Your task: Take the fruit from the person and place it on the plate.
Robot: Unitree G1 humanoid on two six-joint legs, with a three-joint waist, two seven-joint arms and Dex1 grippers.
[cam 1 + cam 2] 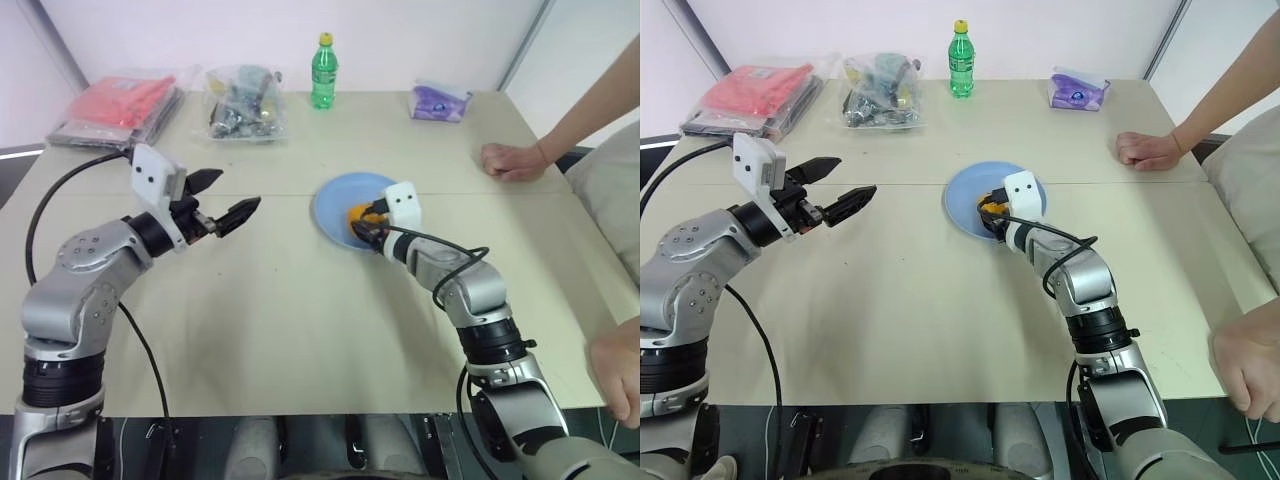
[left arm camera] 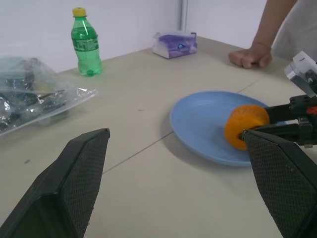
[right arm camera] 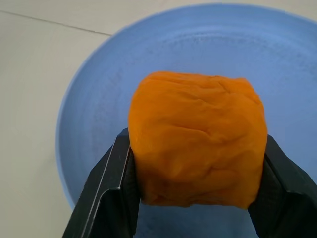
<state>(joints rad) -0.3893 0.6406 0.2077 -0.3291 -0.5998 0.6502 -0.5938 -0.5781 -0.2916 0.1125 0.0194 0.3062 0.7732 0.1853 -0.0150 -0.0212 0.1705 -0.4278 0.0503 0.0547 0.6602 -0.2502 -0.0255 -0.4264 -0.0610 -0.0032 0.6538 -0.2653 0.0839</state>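
1. The fruit [image 1: 358, 214] was mostly hidden behind the right gripper [image 1: 366, 222] in the head views; just an orange sliver showed.
2. The gripper also covered the near part of the plate [image 1: 335, 200].
3. The plate's right side ran off the edge in the right wrist view.
4. The person [image 1: 590, 95] was cut off by the edge: forearms, fists and a bit of beige clothing showed.
5. The contents of the clear bag [image 1: 243, 100] were too small to tell.
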